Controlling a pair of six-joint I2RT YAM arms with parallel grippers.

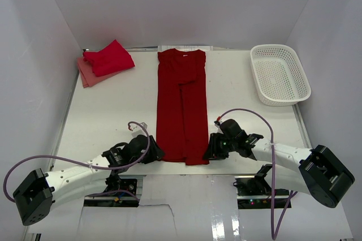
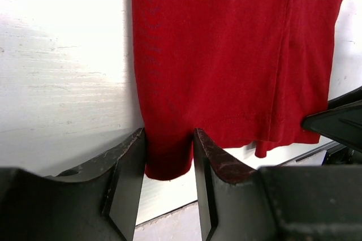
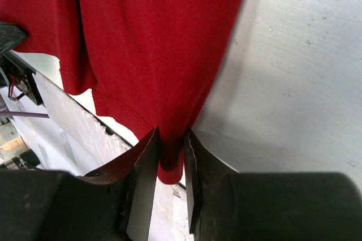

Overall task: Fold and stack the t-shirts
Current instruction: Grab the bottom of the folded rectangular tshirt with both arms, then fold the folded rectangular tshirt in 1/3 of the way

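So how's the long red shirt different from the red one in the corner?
The long shirt is dark red; the corner shirt is brighter. The long shirt lies stretched out; the corner shirt is folded small on a pink shirt. The left gripper and right gripper straddle the long shirt's near corners; the corner shirt has none. Both are red cloth.

A dark red t-shirt (image 1: 182, 105) lies folded lengthwise; folded shirts (image 1: 107, 60) stacked far-left.
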